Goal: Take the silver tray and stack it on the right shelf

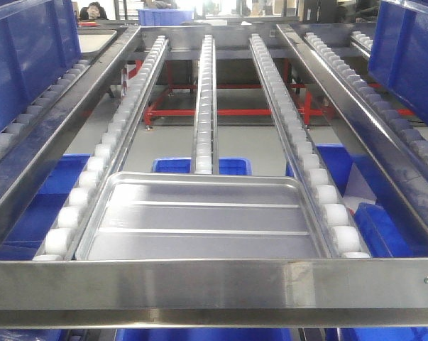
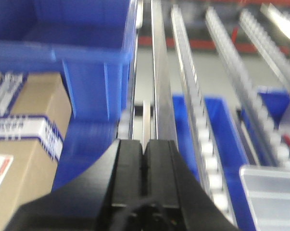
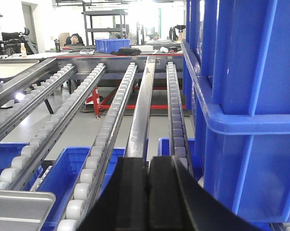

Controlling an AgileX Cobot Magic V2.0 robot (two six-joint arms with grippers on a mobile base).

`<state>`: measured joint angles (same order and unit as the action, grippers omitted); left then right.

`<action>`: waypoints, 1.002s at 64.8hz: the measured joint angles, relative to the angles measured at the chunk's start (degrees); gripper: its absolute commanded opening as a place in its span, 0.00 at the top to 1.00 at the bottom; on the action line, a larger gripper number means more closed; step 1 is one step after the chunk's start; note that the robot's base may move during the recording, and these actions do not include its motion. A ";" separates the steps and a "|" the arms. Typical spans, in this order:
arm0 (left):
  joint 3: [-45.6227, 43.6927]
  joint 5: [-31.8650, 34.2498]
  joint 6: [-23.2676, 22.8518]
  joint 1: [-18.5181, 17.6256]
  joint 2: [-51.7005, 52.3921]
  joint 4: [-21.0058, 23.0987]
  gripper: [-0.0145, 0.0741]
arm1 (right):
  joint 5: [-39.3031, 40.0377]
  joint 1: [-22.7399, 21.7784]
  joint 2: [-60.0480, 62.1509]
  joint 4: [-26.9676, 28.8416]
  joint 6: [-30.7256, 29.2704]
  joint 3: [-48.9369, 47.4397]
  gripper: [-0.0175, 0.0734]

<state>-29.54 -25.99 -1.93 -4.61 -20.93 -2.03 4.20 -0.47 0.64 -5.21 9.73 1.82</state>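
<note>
The silver tray [image 1: 206, 220] lies flat on the white rollers [image 1: 334, 213] of the middle lane [image 1: 384, 135], its near rim just behind the broad front bar [image 1: 214, 284] and its two ridges running across the lane. Nothing holds it. The left gripper [image 2: 145, 147] is clenched, its black fingers pressed together on nothing, and it hangs to the left of the tray, whose corner shows at the lower right of that wrist view. The right gripper [image 3: 148, 163] is likewise clenched and empty, with the tray's corner at the lower left of its view and a tall blue crate [image 3: 250, 120] close on its right.

We judge that the tray has yet to be gripped (though a tray just set down would look the same, and we cannot tell which).

To take it well, we should first open one set of jaws and bring them to the low rim from the side, one finger under the lip between two rollers and one above. We should not push along the lane, because the tray would likely slide on the rollers. We should lift level and keep the right arm off the crate.
</note>
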 measured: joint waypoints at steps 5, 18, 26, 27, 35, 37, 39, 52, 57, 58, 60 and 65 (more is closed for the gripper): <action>-2.36 -3.52 0.00 0.00 -3.60 0.00 0.94 | 0.00 0.00 0.00 0.00 0.00 0.00 0.75; -3.16 -5.95 0.00 0.00 -8.08 2.03 0.94 | 6.91 0.00 0.00 0.00 0.00 0.00 0.75; -3.16 -6.07 0.00 0.00 -8.20 4.07 0.94 | 12.14 0.00 0.00 -0.10 0.39 0.00 0.75; -3.16 -6.06 0.00 0.00 -8.20 4.23 0.94 | 11.35 0.00 0.00 -0.10 0.61 0.00 0.75; -3.63 -6.69 0.00 0.00 -8.20 5.37 0.94 | -4.50 0.09 -0.24 -0.10 3.32 -3.78 0.75; -3.95 -7.19 0.00 0.00 -8.33 5.62 0.94 | -7.66 0.09 -1.04 -0.10 3.61 -5.31 0.75; -4.59 -7.91 0.00 0.00 -8.45 5.94 0.94 | -11.41 0.09 -2.28 -0.10 3.84 -7.39 0.75; -11.84 -16.82 0.00 0.00 -14.83 6.52 0.94 | -32.75 0.09 -18.23 0.24 4.08 -21.58 0.75; -15.77 -23.67 0.00 0.00 -19.22 6.41 0.94 | -40.69 0.09 -26.90 0.27 4.08 -26.35 0.75; -16.30 -24.79 0.00 0.00 -19.92 6.30 0.94 | -41.92 0.09 -28.31 0.37 4.08 -27.47 0.75; -17.43 -27.43 0.00 0.00 -21.60 6.28 0.94 | -44.89 0.09 -31.80 0.61 4.08 -29.24 0.75; -18.69 -31.92 0.13 0.00 -25.06 6.18 0.94 | -50.61 0.09 -39.64 1.29 4.08 -32.51 0.75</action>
<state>-48.22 -57.92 -1.80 -4.61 -46.00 4.16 -46.41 -0.38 -39.00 -3.92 13.81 -30.70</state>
